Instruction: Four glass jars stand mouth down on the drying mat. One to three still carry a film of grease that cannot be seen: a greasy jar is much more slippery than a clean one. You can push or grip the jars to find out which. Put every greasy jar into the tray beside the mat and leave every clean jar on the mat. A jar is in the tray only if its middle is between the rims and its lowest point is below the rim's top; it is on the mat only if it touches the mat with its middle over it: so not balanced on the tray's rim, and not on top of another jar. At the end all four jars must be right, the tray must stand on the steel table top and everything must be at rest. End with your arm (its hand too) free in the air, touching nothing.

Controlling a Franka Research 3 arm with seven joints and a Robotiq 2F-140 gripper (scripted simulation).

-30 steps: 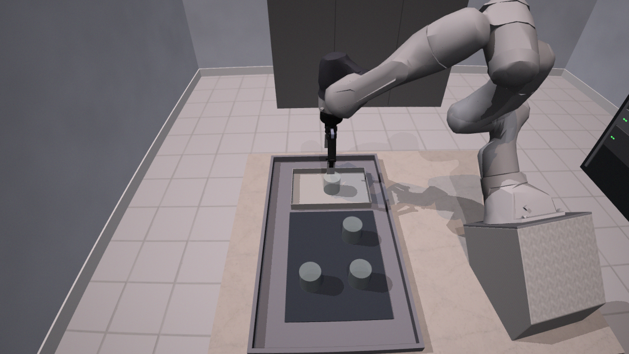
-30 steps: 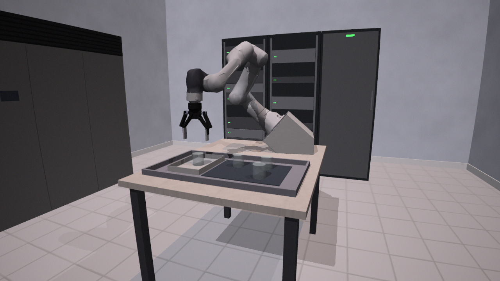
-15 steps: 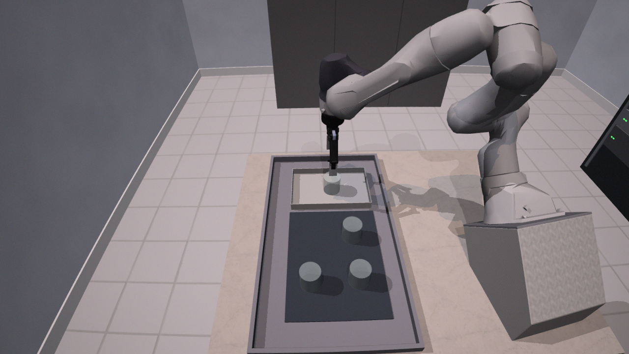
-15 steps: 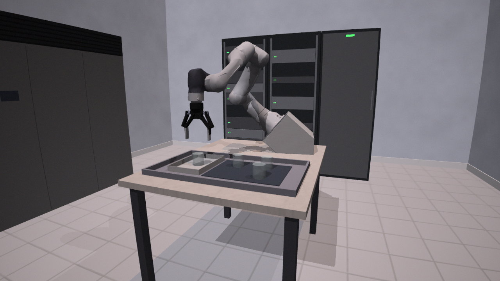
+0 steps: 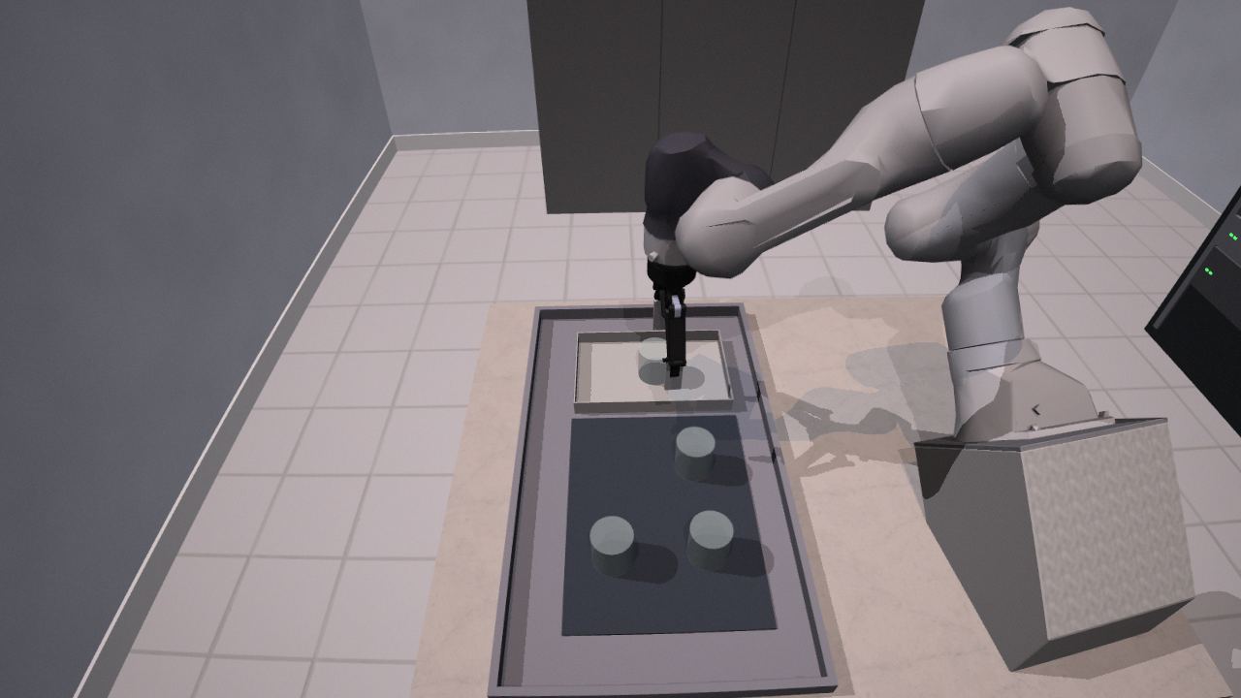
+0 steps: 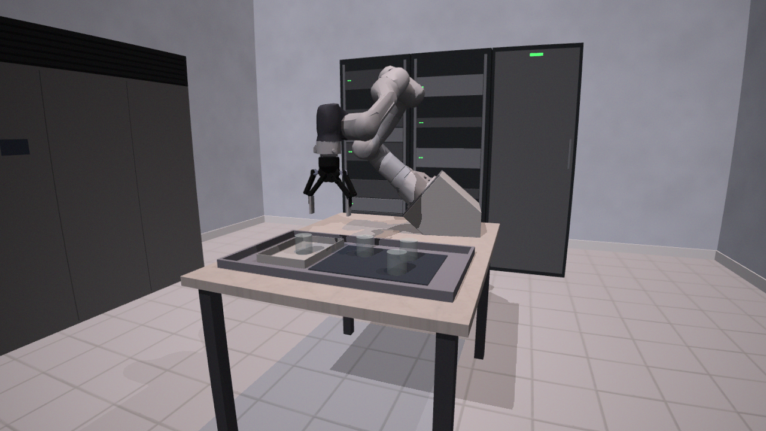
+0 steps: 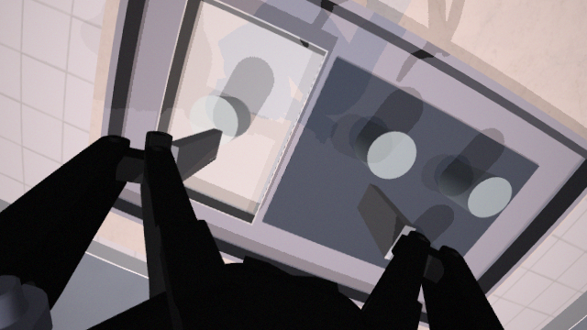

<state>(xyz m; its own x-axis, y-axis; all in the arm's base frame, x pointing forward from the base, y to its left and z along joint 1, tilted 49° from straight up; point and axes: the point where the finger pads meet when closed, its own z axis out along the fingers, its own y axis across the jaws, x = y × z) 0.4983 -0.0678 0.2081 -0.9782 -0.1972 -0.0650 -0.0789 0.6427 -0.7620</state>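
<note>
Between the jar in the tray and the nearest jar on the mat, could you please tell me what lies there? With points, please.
Only the tray's near wall (image 5: 652,406) and a thin strip of the grey surface (image 5: 607,415), as the top view shows.

And the Robotiq gripper (image 5: 666,347) (image 6: 330,213) (image 7: 293,171) has been shifted toward the drying mat (image 5: 624,486) (image 6: 353,269) (image 7: 316,183); the arm (image 5: 980,104) (image 6: 393,88) has been swung along with it.
</note>
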